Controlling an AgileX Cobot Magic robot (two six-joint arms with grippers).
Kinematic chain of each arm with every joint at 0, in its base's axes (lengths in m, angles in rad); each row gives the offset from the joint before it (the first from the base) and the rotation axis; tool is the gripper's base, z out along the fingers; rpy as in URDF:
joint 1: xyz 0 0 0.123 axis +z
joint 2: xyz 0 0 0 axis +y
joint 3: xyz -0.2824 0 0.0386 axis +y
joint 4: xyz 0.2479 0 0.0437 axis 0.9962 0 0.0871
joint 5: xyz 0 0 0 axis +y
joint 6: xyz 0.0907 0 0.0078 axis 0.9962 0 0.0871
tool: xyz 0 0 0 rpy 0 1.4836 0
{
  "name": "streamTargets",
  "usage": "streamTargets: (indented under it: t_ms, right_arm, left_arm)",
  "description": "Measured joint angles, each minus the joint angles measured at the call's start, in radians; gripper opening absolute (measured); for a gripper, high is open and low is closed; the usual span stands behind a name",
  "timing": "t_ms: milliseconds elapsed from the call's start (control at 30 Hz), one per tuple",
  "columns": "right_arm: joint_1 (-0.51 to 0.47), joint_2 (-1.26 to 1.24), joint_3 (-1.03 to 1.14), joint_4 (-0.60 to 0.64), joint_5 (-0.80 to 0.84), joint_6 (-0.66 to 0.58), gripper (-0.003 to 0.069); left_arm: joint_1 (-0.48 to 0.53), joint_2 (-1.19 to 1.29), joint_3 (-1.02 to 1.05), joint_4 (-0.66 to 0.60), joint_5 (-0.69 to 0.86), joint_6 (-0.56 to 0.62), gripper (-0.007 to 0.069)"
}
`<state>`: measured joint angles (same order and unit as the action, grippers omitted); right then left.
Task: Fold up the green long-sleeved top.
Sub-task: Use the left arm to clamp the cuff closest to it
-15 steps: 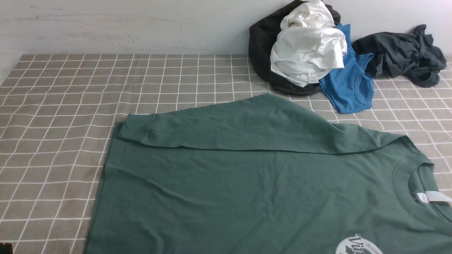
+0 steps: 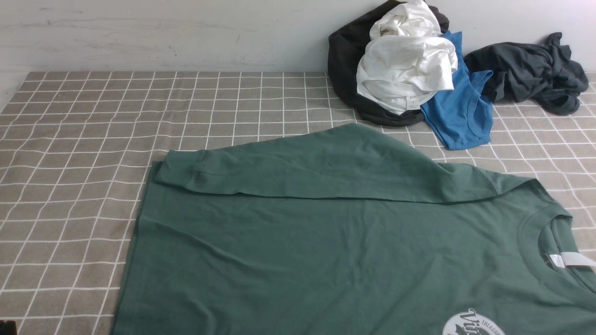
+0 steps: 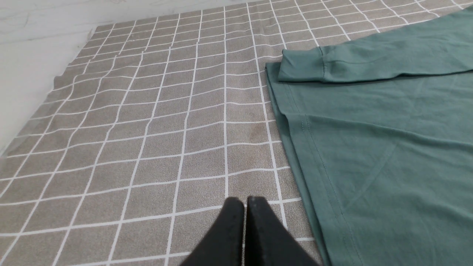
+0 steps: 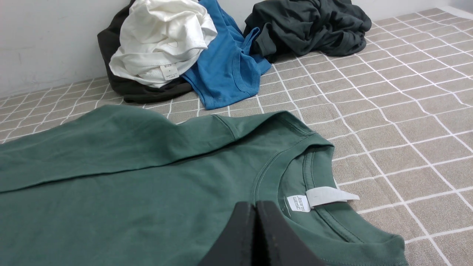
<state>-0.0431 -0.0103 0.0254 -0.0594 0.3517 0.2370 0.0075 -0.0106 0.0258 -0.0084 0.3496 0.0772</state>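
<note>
The green long-sleeved top (image 2: 326, 242) lies flat on the checked cloth, chest logo (image 2: 470, 324) up, collar to the right and hem to the left. Its far sleeve is folded across the body, with the ribbed cuff (image 2: 177, 173) near the hem. My left gripper (image 3: 244, 201) is shut and empty over bare cloth, just beside the top's hem (image 3: 295, 155). My right gripper (image 4: 255, 206) is also shut with nothing in it, hovering over the chest close to the collar and its white neck tag (image 4: 327, 195). Only a dark tip of my left arm shows in the front view, at the bottom left corner.
A heap of clothes sits at the back right against the wall: a black garment (image 2: 344, 60), a white one (image 2: 405, 65), a bright blue sleeveless top (image 2: 461, 116) and a charcoal-grey garment (image 2: 531, 72). The grey checked tablecloth (image 2: 84, 153) stretches to the left.
</note>
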Motion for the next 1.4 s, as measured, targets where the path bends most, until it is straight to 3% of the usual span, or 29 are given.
streamTargets:
  t_ms: [1400]
  right_arm:
    - [0.000, 0.000, 0.000, 0.046, 0.000, 0.003, -0.0007]
  left_arm:
    - [0.000, 0.000, 0.000, 0.000, 0.000, 0.000, -0.0007]
